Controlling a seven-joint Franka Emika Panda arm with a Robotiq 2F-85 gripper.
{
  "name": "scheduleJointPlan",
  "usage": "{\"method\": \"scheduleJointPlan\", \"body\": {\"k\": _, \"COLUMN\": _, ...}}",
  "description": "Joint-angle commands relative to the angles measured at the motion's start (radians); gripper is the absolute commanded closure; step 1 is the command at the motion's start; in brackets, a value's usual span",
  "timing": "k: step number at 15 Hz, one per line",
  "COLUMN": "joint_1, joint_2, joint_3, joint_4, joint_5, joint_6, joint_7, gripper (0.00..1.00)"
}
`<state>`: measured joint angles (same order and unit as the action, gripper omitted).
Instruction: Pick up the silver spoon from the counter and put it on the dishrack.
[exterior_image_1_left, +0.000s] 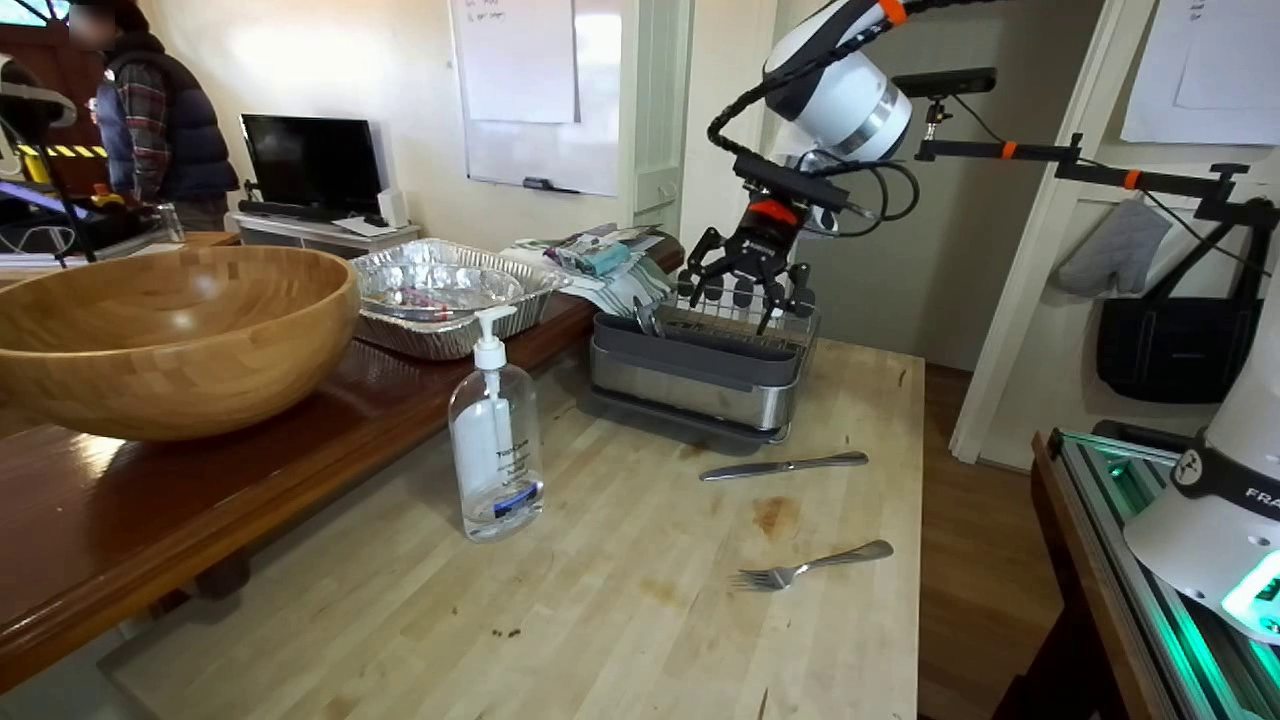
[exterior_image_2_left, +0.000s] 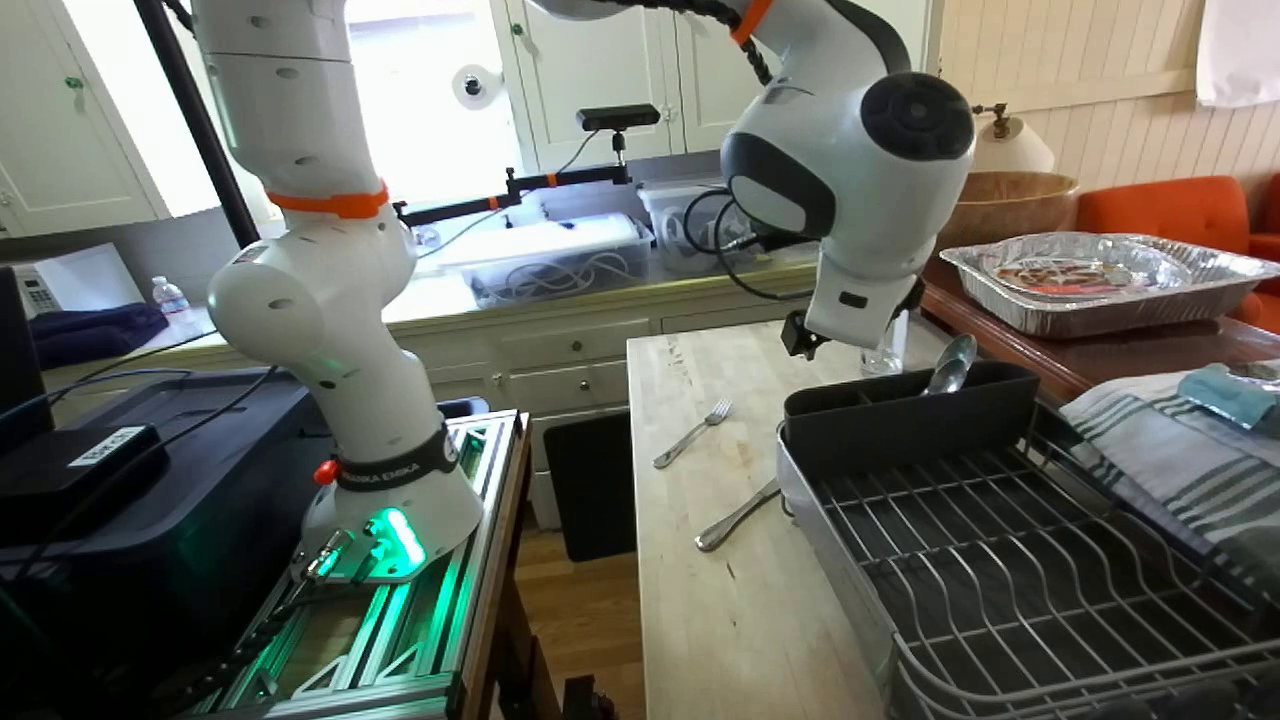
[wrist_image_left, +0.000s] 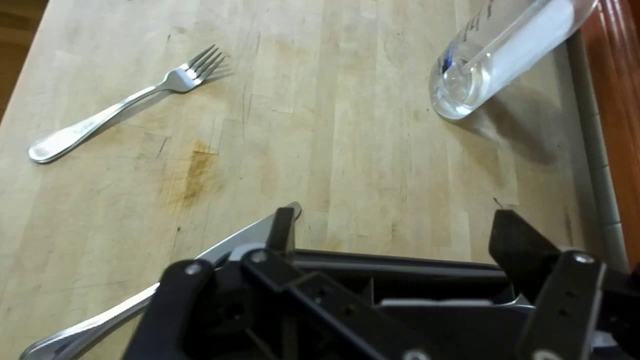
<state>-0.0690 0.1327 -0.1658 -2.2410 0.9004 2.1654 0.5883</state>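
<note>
The silver spoon (exterior_image_1_left: 647, 318) stands tilted in the dark utensil holder of the dishrack (exterior_image_1_left: 690, 392); its bowl end sticks up, and it also shows in an exterior view (exterior_image_2_left: 952, 364). The dishrack (exterior_image_2_left: 845, 590) sits at one end of the pale wood counter (exterior_image_1_left: 620, 600). My gripper (exterior_image_1_left: 728, 302) is open and empty above the rack. In the wrist view, the open fingers (wrist_image_left: 395, 215) have the dark holder below and between them. The spoon is not clearly visible in the wrist view; only a thin silvery edge shows near the right finger.
A knife (exterior_image_1_left: 785, 466) and a fork (exterior_image_1_left: 800, 574) lie on the counter. A clear pump bottle (exterior_image_1_left: 497, 450) stands near the reddish-brown table (exterior_image_1_left: 330, 450). That table holds a wooden bowl (exterior_image_1_left: 170, 340), foil trays (exterior_image_1_left: 440, 335) and towels (exterior_image_1_left: 610, 270).
</note>
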Motion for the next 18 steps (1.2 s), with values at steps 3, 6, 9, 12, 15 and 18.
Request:
{"method": "scheduleJointPlan", "body": {"k": 3, "joint_1": 0.029, "joint_2": -0.164, "joint_3": 0.053, "joint_4": -0.094, "joint_5": -0.33, "joint_6": 0.036, "joint_7": 0.126, "gripper": 0.0}}
{"method": "scheduleJointPlan", "body": {"k": 6, "joint_1": 0.032, "joint_2": -0.217, "joint_3": 0.094, "joint_4": -0.11, "joint_5": -0.456, "joint_6": 0.024, "joint_7": 0.111, "gripper": 0.0}}
{"method": "scheduleJointPlan", "body": {"k": 9, "joint_1": 0.036, "joint_2": -0.25, "joint_3": 0.128, "joint_4": -0.116, "joint_5": -0.537, "joint_6": 0.003, "joint_7": 0.081, "gripper": 0.0}}
{"method": "scheduleJointPlan", "body": {"k": 12, "joint_1": 0.038, "joint_2": -0.277, "joint_3": 0.157, "joint_4": -0.122, "joint_5": -0.613, "joint_6": -0.004, "joint_7": 0.07, "gripper": 0.0}}
{"method": "scheduleJointPlan", "body": {"k": 15, "joint_1": 0.041, "joint_2": -0.305, "joint_3": 0.181, "joint_4": -0.133, "joint_5": -0.692, "joint_6": -0.006, "joint_7": 0.031, "gripper": 0.0}}
{"method": "scheduleJointPlan", "body": {"k": 18, "joint_1": 0.046, "joint_2": -0.329, "joint_3": 0.199, "joint_4": -0.143, "joint_5": -0.75, "joint_6": -0.024, "joint_7": -0.027, "gripper": 0.0}}
